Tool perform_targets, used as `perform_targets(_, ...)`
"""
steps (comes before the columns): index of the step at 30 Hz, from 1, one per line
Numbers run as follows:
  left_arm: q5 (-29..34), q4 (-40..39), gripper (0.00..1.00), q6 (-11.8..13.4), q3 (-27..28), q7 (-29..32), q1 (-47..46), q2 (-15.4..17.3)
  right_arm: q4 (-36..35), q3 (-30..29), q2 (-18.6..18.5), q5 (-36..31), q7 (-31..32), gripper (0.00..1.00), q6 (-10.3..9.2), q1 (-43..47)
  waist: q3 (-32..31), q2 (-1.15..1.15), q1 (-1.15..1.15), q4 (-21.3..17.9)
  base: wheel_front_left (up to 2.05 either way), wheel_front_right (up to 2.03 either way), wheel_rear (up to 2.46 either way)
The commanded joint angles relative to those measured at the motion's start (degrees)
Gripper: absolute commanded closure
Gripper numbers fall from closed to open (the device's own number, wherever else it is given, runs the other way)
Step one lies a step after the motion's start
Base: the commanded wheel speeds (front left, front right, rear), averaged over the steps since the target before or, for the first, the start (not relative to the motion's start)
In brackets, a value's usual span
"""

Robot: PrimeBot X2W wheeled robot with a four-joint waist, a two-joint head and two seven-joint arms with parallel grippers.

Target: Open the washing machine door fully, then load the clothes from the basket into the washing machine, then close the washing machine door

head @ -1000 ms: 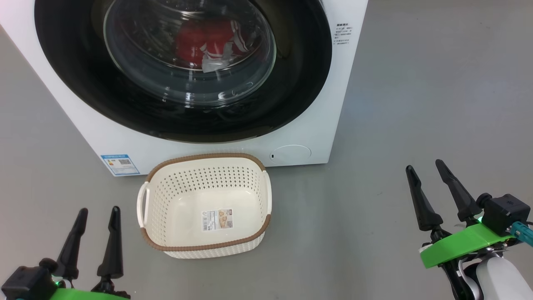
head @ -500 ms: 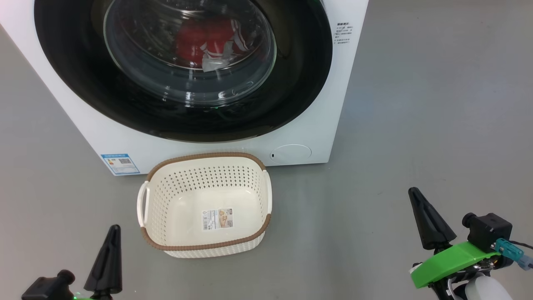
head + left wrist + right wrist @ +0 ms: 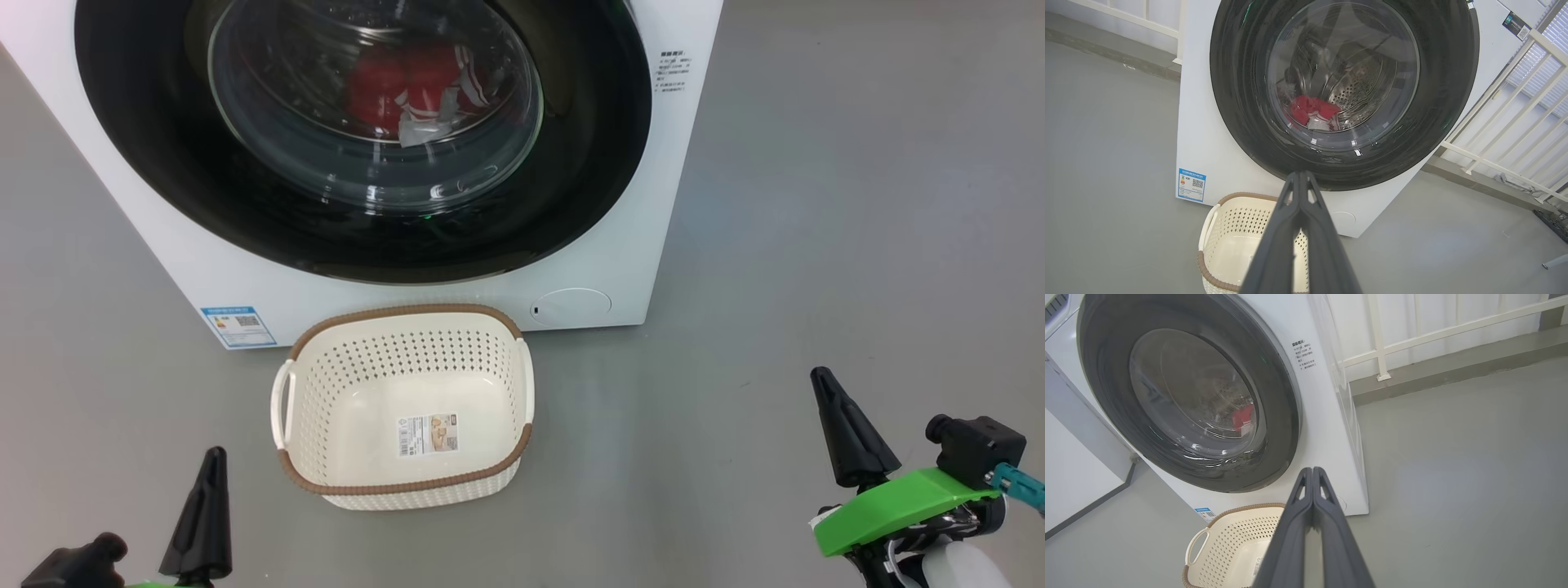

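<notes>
Head view: looked down into the basket (image 3: 406,309), showing the sticker (image 3: 428,434) on its bottom; the round filter cap (image 3: 571,304) and blue label (image 3: 238,325) sat low on the washing machine (image 3: 245,278).
Left wrist view: looked through the glass to the steel perforated drum (image 3: 1359,81); a white railing (image 3: 1494,134) crossed the right of the frame.
Right wrist view: took the door at a slant, with printed text (image 3: 1303,355) on the white front above centre.
Left claw (image 3: 214,456): lower left of the head view, closed tight and holding nothing; in its wrist view the fingers (image 3: 1278,245) met along their length. It touched nothing and stood apart from the basket.
Right claw (image 3: 823,384): lower right of the head view, fingers (image 3: 1290,539) pressed together, nothing gripped, well apart from the basket over the grey floor (image 3: 816,204).
Basket: lower centre of the head view, on the floor just in front of the machine; cream, perforated, brown-rimmed, its bare bottom in plain sight.
Washing machine door (image 3: 588,163): upper half of the head view, glossy black, closed against the white front, its clear glass bulging outward.
Clothes (image 3: 408,77): top centre, red with white stripes, lying in the drum behind the glass.
</notes>
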Motion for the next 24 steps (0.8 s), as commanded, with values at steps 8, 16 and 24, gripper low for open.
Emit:
perform_targets(8, -6.2, -0.4, 1.00, 0.0, 1.5, 1.6, -2.0, 0.4, -1.4, -1.3, 0.3, 6.7, 1.7, 1.00, -0.03, -0.8, -0.4, 0.00, -0.01, 0.1, 0.00, 0.00, 0.00)
perform_targets(16, -10.0, -0.1, 1.00, -0.1, 2.0, 2.6, -2.3, 0.2, -1.5, -1.8, 0.7, 10.7, 2.8, 1.00, -0.04, -0.5, -0.7, 0.00, -0.01, 0.1, 0.00, 0.00, 0.00)
perform_targets(24, -14.4, 0.4, 1.00, -0.1, 2.6, 3.9, -2.6, -0.1, -1.5, -2.5, 1.3, 15.3, 4.1, 1.00, -0.05, -0.3, -1.0, 0.00, -0.01, 0.1, 0.00, 0.00, 0.00)
